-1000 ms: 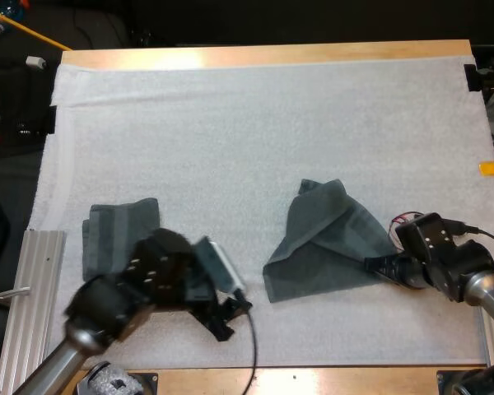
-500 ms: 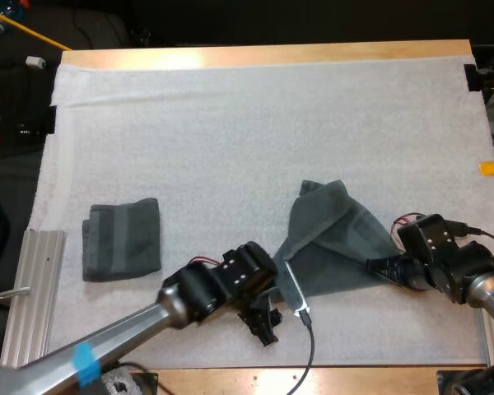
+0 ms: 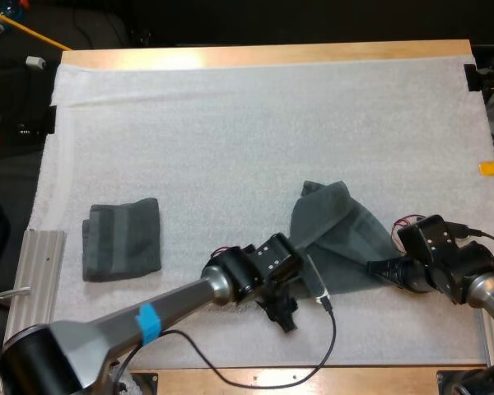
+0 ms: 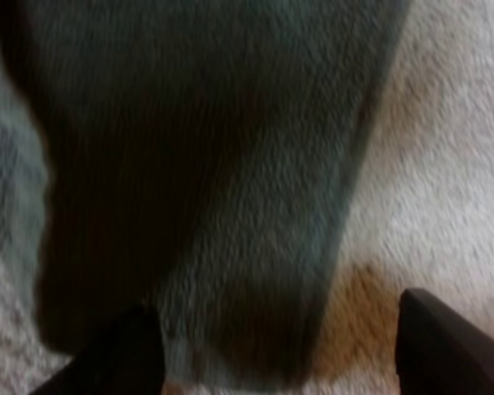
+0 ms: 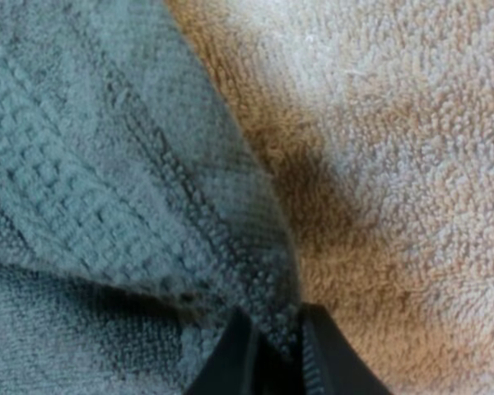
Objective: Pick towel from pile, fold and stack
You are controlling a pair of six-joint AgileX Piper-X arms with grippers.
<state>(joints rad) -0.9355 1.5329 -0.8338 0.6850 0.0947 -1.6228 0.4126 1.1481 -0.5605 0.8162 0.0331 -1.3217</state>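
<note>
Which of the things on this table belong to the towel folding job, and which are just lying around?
Job:
- loose dark grey-green towel, corner pinched in the right gripper
- left gripper, open at that towel's edge
- folded dark grey-green towel

Lying about:
- ribbed metal rail beside the white mat
</note>
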